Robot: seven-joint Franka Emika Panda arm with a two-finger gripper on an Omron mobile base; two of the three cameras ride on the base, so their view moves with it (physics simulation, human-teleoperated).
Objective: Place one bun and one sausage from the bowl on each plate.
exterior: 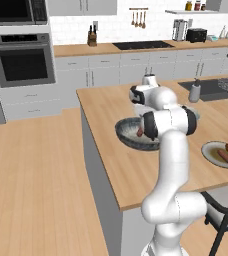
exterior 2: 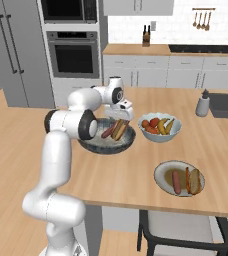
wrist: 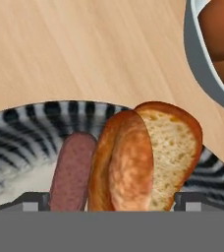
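Right now your gripper (exterior 2: 120, 120) hangs over the bowl (exterior 2: 91, 144) with its jaws spread as wide as they go and nothing between them. In the hand view the two dark fingertips (wrist: 35, 201) stand either side of the bun (wrist: 143, 157), which leans against the bowl's far wall. The sausage (wrist: 72, 172) lies just beside the bun, touching or nearly touching its crust.

As I judge it, the step is to pick the bun. Come straight down so one finger passes on the open, crumb side and the other slips between the crust and the sausage. If you drift toward the sausage you may clamp both or nudge it away. Close gently; bread looks soft and may squash or slide.

The bun is split, with a glossy brown crust and a pale, porous cut face. The sausage is short, dull reddish brown, with rounded ends. The bowl is dark and ribbed outside, pale inside.

Beyond the bowl, farther along the counter (exterior 2: 136, 175), sits a white bowl of fruit (exterior 2: 159, 128). Off to the bowl's other side, toward the counter edge, one plate (exterior 2: 162, 172) already carries a sausage and a bun. I cannot make out a second plate.
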